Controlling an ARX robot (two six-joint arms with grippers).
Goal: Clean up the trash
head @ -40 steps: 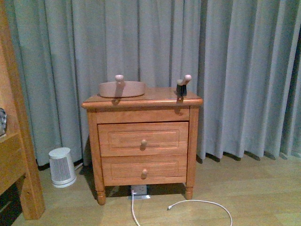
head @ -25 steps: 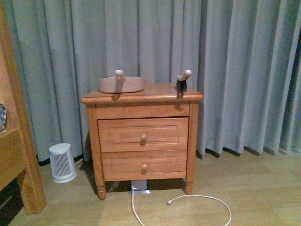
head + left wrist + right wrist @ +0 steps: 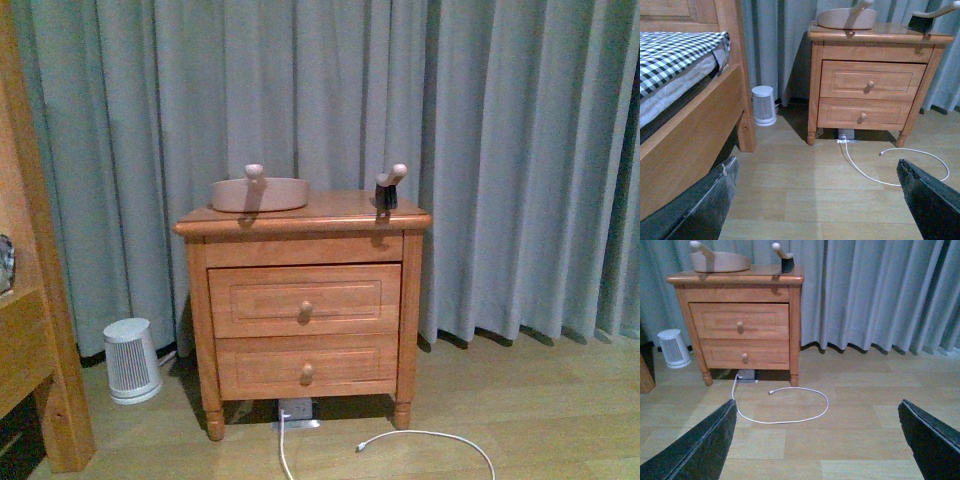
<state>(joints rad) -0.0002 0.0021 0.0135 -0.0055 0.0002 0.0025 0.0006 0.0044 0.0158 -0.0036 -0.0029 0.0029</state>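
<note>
Wooden nightstand (image 3: 300, 245), grey curtain (image 3: 500, 150), plank floor (image 3: 540, 400), white cable (image 3: 430, 432)

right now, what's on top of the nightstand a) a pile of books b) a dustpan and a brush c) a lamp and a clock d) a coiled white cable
B: the front view shows a pale pink dustpan and a black-bristled brush resting on the nightstand top, and nothing else up there.

Wooden nightstand (image 3: 302, 300) before grey curtains (image 3: 480, 120), plank floor (image 3: 520, 420).
</note>
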